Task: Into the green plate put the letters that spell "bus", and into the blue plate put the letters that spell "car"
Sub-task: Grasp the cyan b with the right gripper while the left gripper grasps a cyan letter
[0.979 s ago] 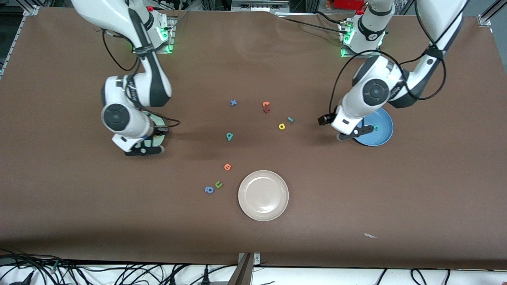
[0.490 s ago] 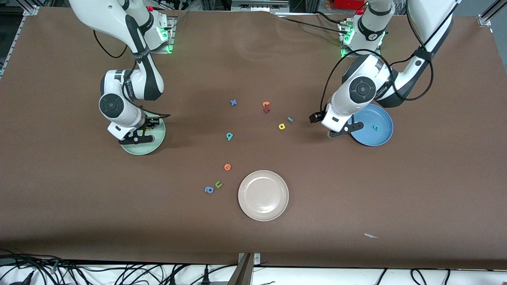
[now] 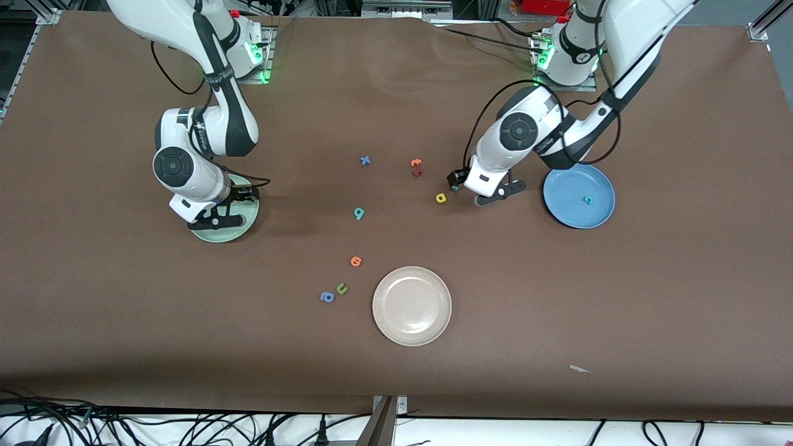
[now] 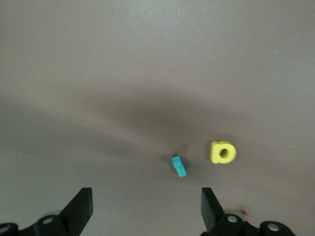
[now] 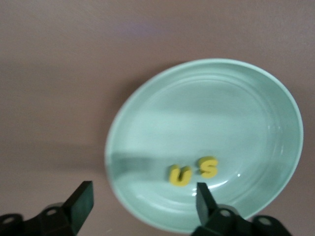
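My right gripper (image 3: 215,221) (image 5: 143,202) hangs open over the green plate (image 3: 245,222) (image 5: 221,108). A yellow u (image 5: 180,175) and a yellow s (image 5: 208,167) lie side by side in that plate. My left gripper (image 3: 495,195) (image 4: 146,210) is open just above the table beside the blue plate (image 3: 570,212), which holds a teal c (image 3: 588,199). Close to this gripper lie the thin teal r (image 3: 454,187) (image 4: 179,165) and the yellow a (image 3: 441,198) (image 4: 223,152). The teal b (image 3: 359,213) rests mid-table.
A blue x (image 3: 365,160) and orange and dark red letters (image 3: 416,167) lie farther from the camera than the b. Nearer lie an orange letter (image 3: 355,261), a green u (image 3: 341,288), a blue round letter (image 3: 327,297) and a cream plate (image 3: 412,322).
The right gripper has opened over the green plate. The left arm has swung from the blue plate toward the table's middle, stopping by the r and the a.
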You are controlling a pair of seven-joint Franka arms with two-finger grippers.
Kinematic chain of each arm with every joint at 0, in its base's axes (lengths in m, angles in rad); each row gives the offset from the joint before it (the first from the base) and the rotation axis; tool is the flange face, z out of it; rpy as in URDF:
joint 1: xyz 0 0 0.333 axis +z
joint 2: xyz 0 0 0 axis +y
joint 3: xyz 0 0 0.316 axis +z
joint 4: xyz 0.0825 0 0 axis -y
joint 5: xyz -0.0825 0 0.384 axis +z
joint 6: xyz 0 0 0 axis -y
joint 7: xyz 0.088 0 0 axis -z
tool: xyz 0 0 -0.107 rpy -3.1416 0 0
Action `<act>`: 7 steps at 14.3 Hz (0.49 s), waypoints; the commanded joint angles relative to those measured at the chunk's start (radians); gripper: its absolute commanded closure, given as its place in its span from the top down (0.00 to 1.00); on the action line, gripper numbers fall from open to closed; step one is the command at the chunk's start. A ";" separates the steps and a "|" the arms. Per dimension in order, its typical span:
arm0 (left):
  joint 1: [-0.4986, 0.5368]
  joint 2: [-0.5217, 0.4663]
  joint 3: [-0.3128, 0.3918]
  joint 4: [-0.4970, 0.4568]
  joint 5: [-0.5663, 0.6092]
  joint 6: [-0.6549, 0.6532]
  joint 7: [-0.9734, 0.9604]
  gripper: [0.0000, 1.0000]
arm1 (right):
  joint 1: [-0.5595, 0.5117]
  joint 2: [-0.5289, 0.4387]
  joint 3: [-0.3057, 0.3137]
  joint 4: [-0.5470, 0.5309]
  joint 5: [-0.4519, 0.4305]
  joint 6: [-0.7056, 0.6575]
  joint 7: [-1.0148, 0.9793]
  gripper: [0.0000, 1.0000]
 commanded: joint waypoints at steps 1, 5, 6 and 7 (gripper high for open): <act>-0.037 0.042 0.029 0.017 0.072 0.011 -0.080 0.77 | 0.030 0.039 0.063 0.161 0.006 -0.128 0.243 0.98; -0.023 0.079 0.032 0.028 0.061 0.012 -0.255 0.72 | 0.090 0.114 0.126 0.242 0.094 -0.053 0.589 0.92; -0.021 0.082 0.037 0.029 0.059 0.014 -0.298 0.72 | 0.102 0.134 0.135 0.256 0.114 -0.029 0.630 0.91; -0.021 0.087 0.041 0.037 0.058 0.024 -0.362 0.72 | 0.107 0.149 0.139 0.265 0.129 -0.010 0.664 0.83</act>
